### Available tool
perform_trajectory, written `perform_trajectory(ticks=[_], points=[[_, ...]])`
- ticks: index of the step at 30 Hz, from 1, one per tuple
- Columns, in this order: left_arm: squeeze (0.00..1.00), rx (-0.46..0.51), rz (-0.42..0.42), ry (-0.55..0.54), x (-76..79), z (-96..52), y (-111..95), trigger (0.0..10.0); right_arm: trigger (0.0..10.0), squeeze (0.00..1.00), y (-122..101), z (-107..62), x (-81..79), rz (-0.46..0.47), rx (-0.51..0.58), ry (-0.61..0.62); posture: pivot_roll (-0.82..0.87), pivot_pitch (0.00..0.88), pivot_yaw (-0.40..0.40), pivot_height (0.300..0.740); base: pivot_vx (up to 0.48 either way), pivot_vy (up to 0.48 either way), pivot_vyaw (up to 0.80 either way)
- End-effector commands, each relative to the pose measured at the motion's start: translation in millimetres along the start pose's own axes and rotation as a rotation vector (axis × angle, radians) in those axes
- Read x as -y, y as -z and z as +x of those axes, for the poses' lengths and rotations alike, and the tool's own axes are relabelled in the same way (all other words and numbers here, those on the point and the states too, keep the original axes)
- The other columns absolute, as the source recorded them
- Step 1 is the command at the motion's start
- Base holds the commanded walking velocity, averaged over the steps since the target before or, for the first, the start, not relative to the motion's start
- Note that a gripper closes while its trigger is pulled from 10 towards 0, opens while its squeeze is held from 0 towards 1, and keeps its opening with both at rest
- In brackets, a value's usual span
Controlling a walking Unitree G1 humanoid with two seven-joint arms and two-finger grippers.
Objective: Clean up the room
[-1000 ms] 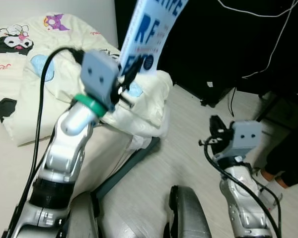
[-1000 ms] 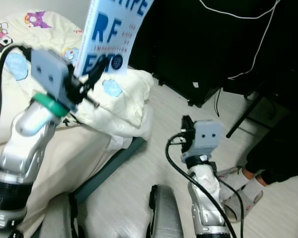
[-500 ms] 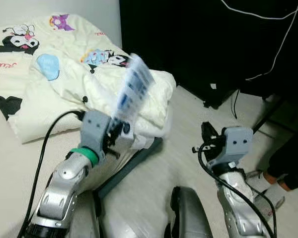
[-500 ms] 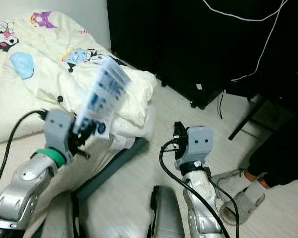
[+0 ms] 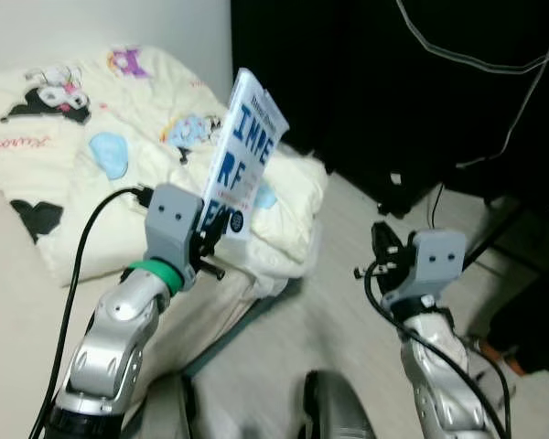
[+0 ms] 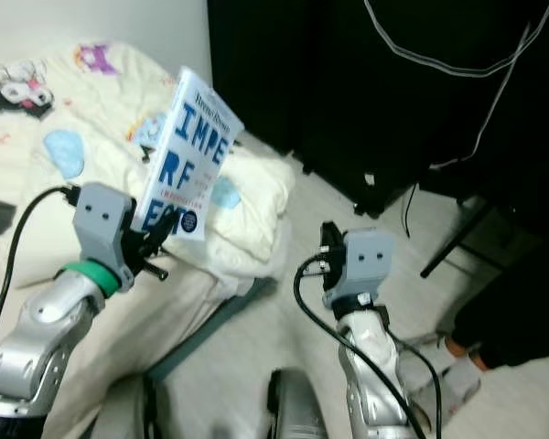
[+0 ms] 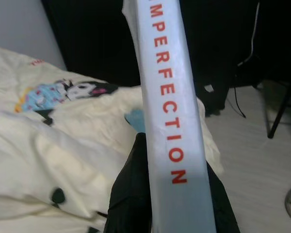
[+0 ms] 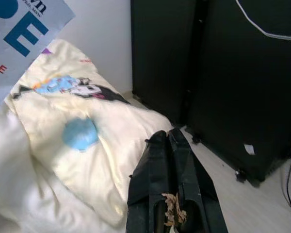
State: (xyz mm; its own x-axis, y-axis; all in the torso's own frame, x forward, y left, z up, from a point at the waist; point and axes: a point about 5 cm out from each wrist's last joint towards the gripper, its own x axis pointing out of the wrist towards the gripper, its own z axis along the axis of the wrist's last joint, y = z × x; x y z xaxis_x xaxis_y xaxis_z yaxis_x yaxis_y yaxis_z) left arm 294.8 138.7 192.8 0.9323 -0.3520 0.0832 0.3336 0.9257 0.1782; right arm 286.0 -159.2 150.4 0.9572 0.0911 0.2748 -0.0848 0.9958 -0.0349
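While the left gripper clamps the lower edge of a white book with blue lettering, the book stands tilted upward above the cream quilt printed with cartoon figures. From the left wrist, the spine reads "MPERFECTION" in red, pinched between the black fingers. Beneath it the quilt lies bunched on the bed, its folds spilling toward the pale floor. Raised near the robot's middle, the right gripper holds nothing, its fingers pressed together, with a scrap of brownish fluff stuck to them. Dark furniture and a white cable stand behind.
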Motion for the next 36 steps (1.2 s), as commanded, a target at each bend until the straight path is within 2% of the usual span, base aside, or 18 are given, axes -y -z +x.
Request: perform_trajectory(ticks=[1,8,16,28,36], points=[[0.0,0.045,0.025,0.008,2.2,0.0,-6.6,10.0,10.0,0.0,6.0,-4.1,4.2,0.003,-0.028,0.018,0.01,0.14,-0.017,0.686,0.0,0.0,0.0],[0.0,0.041,0.044,-0.001,3.3,4.2,-5.6,10.0,10.0,0.0,8.8,-5.0,6.8,0.0,-0.039,0.026,0.01,0.14,-0.017,0.721,0.0,0.0,0.0],[0.0,0.043,0.036,-0.008,2.8,9.3,-6.6,10.0,10.0,0.0,9.3,-5.1,8.5,-0.001,-0.042,0.033,0.01,0.14,-0.017,0.74,0.0,0.0,0.0],[0.0,0.038,-0.003,-0.015,4.6,13.9,-5.2,10.0,10.0,0.0,9.1,-2.3,10.7,-0.004,-0.042,0.041,0.0,0.138,-0.02,0.74,0.0,0.0,0.0],[0.0,0.045,-0.002,-0.02,7.3,16.3,-3.7,10.0,10.0,0.0,13.6,-2.6,8.6,0.033,-0.059,0.06,0.01,0.136,-0.019,0.74,0.0,0.0,0.0]])
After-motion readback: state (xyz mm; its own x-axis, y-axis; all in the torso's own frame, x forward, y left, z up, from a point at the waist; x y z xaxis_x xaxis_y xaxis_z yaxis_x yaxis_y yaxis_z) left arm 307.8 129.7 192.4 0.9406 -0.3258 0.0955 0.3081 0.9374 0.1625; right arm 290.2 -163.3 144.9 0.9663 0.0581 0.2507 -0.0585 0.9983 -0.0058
